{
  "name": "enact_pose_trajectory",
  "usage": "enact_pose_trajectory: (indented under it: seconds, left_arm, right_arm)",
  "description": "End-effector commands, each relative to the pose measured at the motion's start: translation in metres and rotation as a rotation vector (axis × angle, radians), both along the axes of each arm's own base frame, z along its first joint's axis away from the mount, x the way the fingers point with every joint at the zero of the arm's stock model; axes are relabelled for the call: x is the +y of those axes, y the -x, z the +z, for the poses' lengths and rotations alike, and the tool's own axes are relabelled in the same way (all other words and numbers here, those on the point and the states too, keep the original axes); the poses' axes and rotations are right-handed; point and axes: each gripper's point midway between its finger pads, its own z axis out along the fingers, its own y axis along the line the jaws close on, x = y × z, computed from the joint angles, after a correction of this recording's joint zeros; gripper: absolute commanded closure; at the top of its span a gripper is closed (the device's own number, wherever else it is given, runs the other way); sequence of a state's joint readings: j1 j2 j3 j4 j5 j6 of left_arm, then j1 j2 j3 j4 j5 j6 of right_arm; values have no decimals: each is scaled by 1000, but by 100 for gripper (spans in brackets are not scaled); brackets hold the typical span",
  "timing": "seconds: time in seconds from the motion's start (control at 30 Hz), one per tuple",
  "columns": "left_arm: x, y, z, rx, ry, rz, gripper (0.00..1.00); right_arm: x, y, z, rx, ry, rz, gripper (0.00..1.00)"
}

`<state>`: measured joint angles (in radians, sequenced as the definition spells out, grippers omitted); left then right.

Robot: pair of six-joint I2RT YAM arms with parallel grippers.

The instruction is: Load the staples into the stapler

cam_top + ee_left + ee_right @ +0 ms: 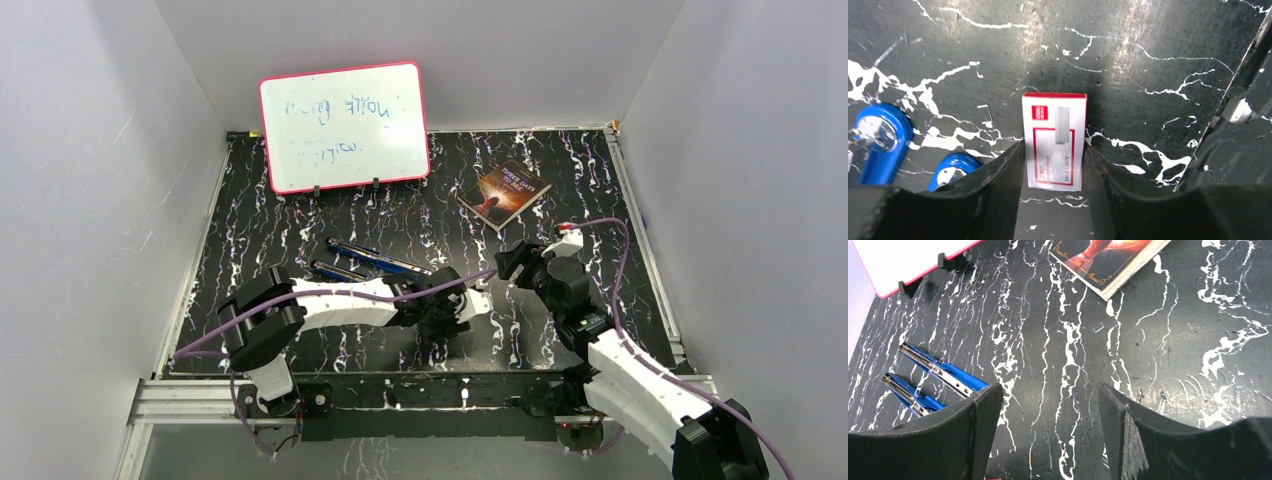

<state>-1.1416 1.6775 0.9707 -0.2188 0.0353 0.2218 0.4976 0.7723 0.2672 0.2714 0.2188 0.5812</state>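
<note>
Gripping the box, with no staples out yet.
Nearest, the left gripper (1054,152) was clamped on the long sides of the white, red-labelled box (1054,132); the staples were unseen, presumably inside. Just right of the box the right gripper (1050,400) hung wide open and empty. Beyond the box, leftward, lay two blue staplers (372,260). The next move likely called for opening the box.

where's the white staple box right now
Left wrist view: the white staple box sits clamped between the fingers of the left tool, right of the blue staplers.
</note>
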Motion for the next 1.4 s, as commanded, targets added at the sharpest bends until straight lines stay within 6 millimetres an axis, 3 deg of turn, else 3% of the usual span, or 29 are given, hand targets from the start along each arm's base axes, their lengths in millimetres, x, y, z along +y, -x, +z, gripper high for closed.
enact_pose_trajectory:
  seconds: [0.0, 0.1, 0.23, 0.37, 0.43, 0.57, 0.77, 1.0, 1.13, 1.27, 1.3, 1.37]
  left_arm:
    - [-18, -7, 14, -38, 45, -42, 51]
    - [-17, -10, 23, -62, 74, -16, 35]
    - [-13, -12, 41, -95, 146, 45, 25]
    - [-6, -18, 66, -126, 225, 159, 22]
    - [2, -28, 84, -174, 276, 252, 21]
    - [24, -50, 99, -149, 346, 471, 20]
    - [50, -73, 118, -15, 522, 731, 20]
    - [84, -77, 133, -43, 640, 956, 19]
    - [101, -78, 134, -67, 660, 1035, 18]
    - [110, -76, 128, -60, 655, 1082, 17]
    - [110, -75, 126, -54, 651, 1088, 17]
    - [111, -74, 122, -43, 640, 1101, 17]
  right_arm:
    - [-14, -3, 4, -19, -6, -80, 22]
    - [-20, -3, 2, -28, 2, -108, 22]
    - [-25, -4, 3, -58, -14, -139, 23]
    - [-26, -4, 9, -101, -26, -138, 24]
    - [-23, -4, 12, -125, -12, -111, 23]
    - [-14, -6, 16, -176, 59, -26, 21]
    - [23, 1, 31, -287, 120, 227, 20]
    - [70, 29, 54, -485, 145, 592, 20]
    - [90, 43, 50, -519, 217, 805, 20]
    - [97, 49, 34, -504, 293, 929, 19]
    - [101, 47, 45, -531, 299, 951, 19]
    - [105, 51, 41, -522, 306, 1012, 20]
